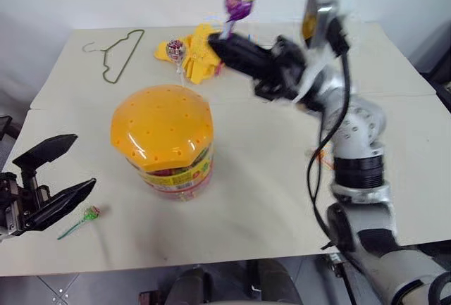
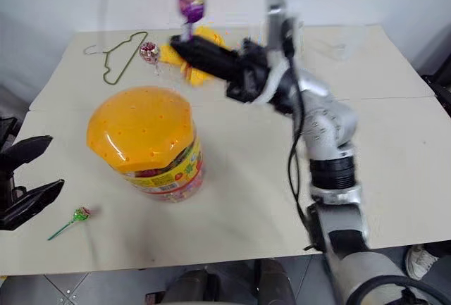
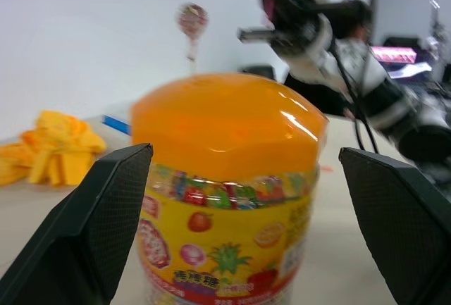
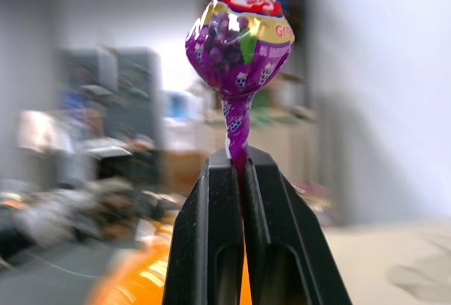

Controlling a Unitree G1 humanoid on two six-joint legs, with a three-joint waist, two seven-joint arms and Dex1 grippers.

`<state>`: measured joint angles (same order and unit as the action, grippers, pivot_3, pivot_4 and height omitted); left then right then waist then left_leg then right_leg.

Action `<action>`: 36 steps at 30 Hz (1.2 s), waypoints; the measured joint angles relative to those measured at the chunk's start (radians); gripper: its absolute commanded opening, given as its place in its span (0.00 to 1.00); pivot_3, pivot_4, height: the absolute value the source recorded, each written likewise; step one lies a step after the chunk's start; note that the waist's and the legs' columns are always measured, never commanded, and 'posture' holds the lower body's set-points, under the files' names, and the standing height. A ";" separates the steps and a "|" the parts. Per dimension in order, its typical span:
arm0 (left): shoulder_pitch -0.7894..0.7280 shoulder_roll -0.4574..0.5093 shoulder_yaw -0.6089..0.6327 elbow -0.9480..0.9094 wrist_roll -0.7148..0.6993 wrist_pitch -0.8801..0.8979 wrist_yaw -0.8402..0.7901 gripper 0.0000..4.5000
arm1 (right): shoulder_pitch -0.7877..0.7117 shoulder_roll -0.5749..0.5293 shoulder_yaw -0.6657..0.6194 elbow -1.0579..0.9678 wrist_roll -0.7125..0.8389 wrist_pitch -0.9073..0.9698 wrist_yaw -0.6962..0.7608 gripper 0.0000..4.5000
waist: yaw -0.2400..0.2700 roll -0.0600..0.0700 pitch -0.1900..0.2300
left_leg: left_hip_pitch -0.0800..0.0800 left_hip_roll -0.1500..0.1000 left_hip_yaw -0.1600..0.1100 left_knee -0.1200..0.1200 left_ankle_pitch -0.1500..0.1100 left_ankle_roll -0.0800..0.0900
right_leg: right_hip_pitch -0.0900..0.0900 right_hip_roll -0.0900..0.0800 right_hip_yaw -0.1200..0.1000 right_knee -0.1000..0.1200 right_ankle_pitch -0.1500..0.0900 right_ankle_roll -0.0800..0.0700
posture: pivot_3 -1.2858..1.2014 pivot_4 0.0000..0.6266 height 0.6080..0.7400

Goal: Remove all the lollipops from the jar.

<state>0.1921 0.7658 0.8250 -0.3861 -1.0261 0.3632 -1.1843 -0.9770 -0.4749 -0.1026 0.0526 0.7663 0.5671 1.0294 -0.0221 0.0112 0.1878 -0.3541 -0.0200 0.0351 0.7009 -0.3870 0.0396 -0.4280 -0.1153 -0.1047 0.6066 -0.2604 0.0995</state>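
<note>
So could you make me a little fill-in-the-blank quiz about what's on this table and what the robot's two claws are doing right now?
1. The right gripper is shut on the stick of a ____ lollipop.
2. The left gripper is ____, with the jar ahead of it.
3. The jar's lid is ____ in colour.
4. A lollipop with a green stick lies on the ____, near the left gripper.

Missing words: purple; open; orange; table

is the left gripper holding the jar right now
No, the left gripper has its jaws spread wide with the jar ahead of it, touching nothing.
</note>
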 measured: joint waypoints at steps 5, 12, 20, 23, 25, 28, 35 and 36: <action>0.063 0.073 -0.003 -0.013 0.079 -0.040 -0.117 1.00 | 0.173 -0.372 0.078 0.116 -0.281 -0.055 0.062 0.01 | -0.006 0.001 0.001 | 0.000 0.001 0.004 -0.003 -0.001 0.001 | -0.001 0.001 -0.001 -0.006 0.000 0.000 | 0.52 0.24 1.00; 0.104 0.073 -0.003 0.014 0.130 -0.082 -0.197 1.00 | 0.413 -0.524 0.173 0.232 -0.517 -0.223 0.147 0.01 | -0.009 0.003 0.002 | 0.003 0.008 0.015 0.000 -0.001 -0.002 | -0.001 0.004 -0.004 -0.004 0.000 0.001 | 0.52 0.24 1.00; 0.161 0.034 0.017 -0.013 0.125 -0.088 -0.202 1.00 | 0.440 -0.521 0.177 0.407 -0.610 -0.363 0.161 0.22 | -0.006 0.004 0.002 | 0.002 0.007 0.012 0.000 -0.001 -0.002 | -0.001 0.002 0.001 -0.004 0.000 0.000 | 0.52 0.24 1.00; 0.222 0.004 0.044 -0.040 0.108 -0.080 -0.203 1.00 | 0.440 -0.519 0.173 0.445 -0.609 -0.417 0.189 0.45 | -0.006 0.004 0.002 | 0.002 0.007 0.011 0.000 -0.001 -0.002 | 0.000 0.002 0.000 -0.005 0.000 0.000 | 0.52 0.24 1.00; 0.236 -0.016 0.060 -0.036 0.107 -0.080 -0.202 1.00 | 0.434 -0.516 0.166 0.475 -0.606 -0.463 0.211 0.59 | -0.005 0.004 0.002 | 0.002 0.007 0.012 0.001 -0.001 -0.002 | 0.000 0.002 -0.001 -0.007 0.000 0.000 | 0.52 0.24 1.00; 0.235 -0.028 0.068 -0.016 0.107 -0.083 -0.193 1.00 | 0.390 -0.484 0.126 0.503 -0.552 -0.541 0.295 0.79 | -0.005 0.005 0.003 | 0.002 0.007 0.012 0.003 -0.001 -0.002 | 0.001 0.002 0.000 -0.007 0.000 0.000 | 0.52 0.24 1.00; 0.137 -0.046 0.128 0.080 -0.044 -0.009 -0.044 1.00 | 0.165 -0.303 0.046 0.329 -0.271 -0.353 0.393 0.79 | -0.011 0.005 0.003 | 0.002 0.009 0.010 0.002 -0.002 -0.003 | -0.001 0.002 0.000 -0.001 0.001 -0.001 | 0.52 0.24 1.00; 0.123 -0.046 0.137 0.085 -0.065 0.004 -0.021 1.00 | 0.132 -0.260 0.048 0.285 -0.230 -0.290 0.373 0.79 | -0.011 0.005 0.003 | 0.002 0.009 0.010 0.002 -0.002 -0.003 | -0.001 0.002 -0.001 -0.001 0.001 -0.001 | 0.52 0.24 1.00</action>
<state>0.3154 0.7201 0.9624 -0.3011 -1.0908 0.3674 -1.2056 -0.8454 -0.7353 -0.0544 0.3371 0.5367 0.2768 1.4024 -0.0328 0.0166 0.1906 -0.3520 -0.0105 0.0449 0.7033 -0.3888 0.0363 -0.4291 -0.1137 -0.1055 0.6060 -0.2599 0.0982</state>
